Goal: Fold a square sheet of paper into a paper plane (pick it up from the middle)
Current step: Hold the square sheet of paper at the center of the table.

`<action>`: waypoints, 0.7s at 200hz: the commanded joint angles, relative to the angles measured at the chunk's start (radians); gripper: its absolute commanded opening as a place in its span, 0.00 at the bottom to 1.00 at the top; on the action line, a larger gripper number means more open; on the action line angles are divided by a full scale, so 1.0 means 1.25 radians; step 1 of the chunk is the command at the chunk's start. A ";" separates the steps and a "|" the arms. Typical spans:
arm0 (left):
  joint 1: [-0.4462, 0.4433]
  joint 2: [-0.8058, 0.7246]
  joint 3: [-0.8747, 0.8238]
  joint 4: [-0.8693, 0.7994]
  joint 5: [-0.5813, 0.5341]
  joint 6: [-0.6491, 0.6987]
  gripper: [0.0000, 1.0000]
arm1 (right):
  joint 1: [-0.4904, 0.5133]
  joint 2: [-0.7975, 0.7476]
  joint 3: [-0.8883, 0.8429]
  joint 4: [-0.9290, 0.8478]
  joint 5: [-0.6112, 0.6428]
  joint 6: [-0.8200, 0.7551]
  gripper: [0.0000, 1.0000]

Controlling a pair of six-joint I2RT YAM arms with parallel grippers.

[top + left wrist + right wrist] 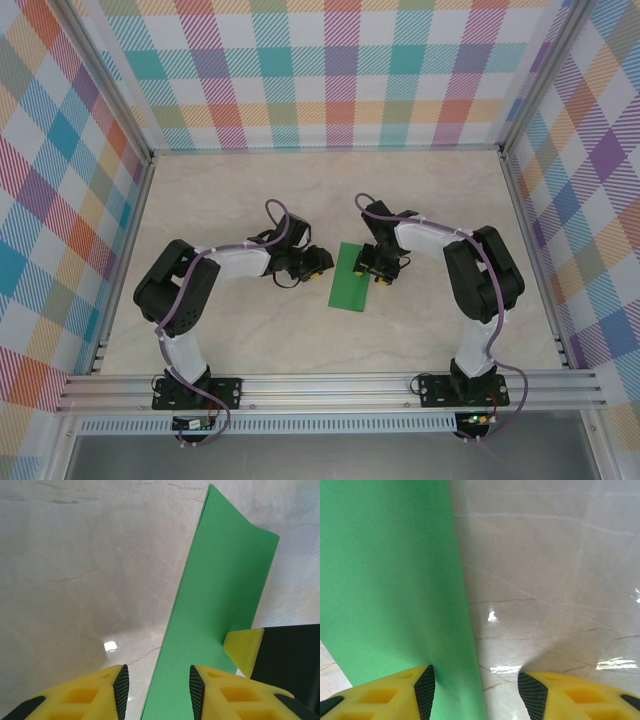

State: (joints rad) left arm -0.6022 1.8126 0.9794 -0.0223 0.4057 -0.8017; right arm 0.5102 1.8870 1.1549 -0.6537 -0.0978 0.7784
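The main risk is that the paper [350, 278] slides on the smooth table [250, 190] instead of bending. It is thin and light, and both claws work at its long edges. A push from one side can therefore shift or turn the whole sheet, and the next crease would come out crooked.

A second risk is a grip on too little material. In the left wrist view, the jaws of the left claw [318, 262] are spread and the left edge of the paper runs into the gap between them. Closing here could catch only a thin strip, which may slip out or tear. The right claw [381, 272] is in a similar position. In its own view the jaws are also spread, with nothing pinched, and the right edge of the paper passes between them. If both claws close and pull apart, the sheet can wrinkle or rip.

The paper lies near the middle of the table, between the two claws. It is plain bright green and looks like a narrow rectangle from above, so I judge it is already folded once. Its far end seems not fully flat, but I cannot tell if a layer is lifted there. One yellow finger [244, 647] of the right claw touches its right edge.
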 commanded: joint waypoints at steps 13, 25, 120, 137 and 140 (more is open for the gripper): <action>-0.009 0.007 0.023 0.014 0.039 0.020 0.36 | -0.004 0.129 -0.067 0.035 0.059 -0.007 0.54; -0.010 0.007 0.023 0.014 0.043 0.023 0.35 | -0.003 0.130 -0.067 0.036 0.059 -0.009 0.54; -0.051 0.071 0.115 -0.045 0.060 0.061 0.12 | -0.004 0.136 -0.071 0.035 0.064 -0.017 0.54; -0.053 0.083 0.124 -0.049 0.066 0.061 0.10 | -0.003 0.137 -0.072 0.036 0.064 -0.017 0.54; -0.053 0.085 0.125 -0.050 0.066 0.062 0.09 | -0.003 0.137 -0.072 0.036 0.064 -0.018 0.54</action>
State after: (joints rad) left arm -0.6533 1.8889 1.1137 -0.0463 0.4641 -0.7425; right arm 0.5102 1.8900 1.1572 -0.6563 -0.0978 0.7776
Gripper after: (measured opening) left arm 0.107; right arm 0.542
